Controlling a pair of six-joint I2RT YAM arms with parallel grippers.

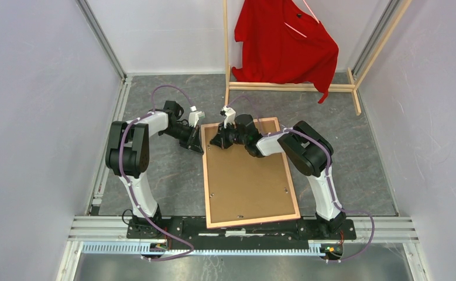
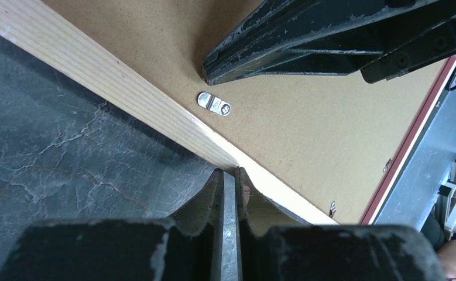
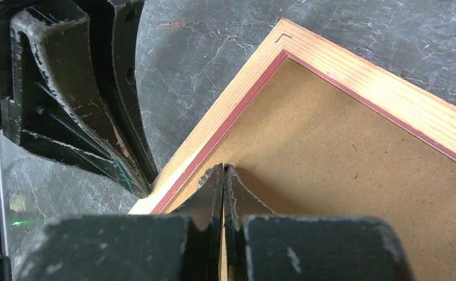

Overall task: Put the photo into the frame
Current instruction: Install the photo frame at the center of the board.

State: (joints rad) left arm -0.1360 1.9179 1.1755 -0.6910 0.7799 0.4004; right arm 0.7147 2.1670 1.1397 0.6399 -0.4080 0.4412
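Note:
The frame lies face down on the grey floor, its light wood back up. The brown backing board sits inside it. The photo is not in view. My left gripper is shut, and its tips touch the frame's outer left edge near the far left corner. My right gripper is shut, and its tips rest on the backing board just inside that edge, beside the pink inner lip. A small metal turn clip lies on the board between the two grippers.
A wooden clothes rack with a red shirt stands at the back. Grey walls close in on both sides, with aluminium rails along the left wall. Another clip sits further along the frame's left side.

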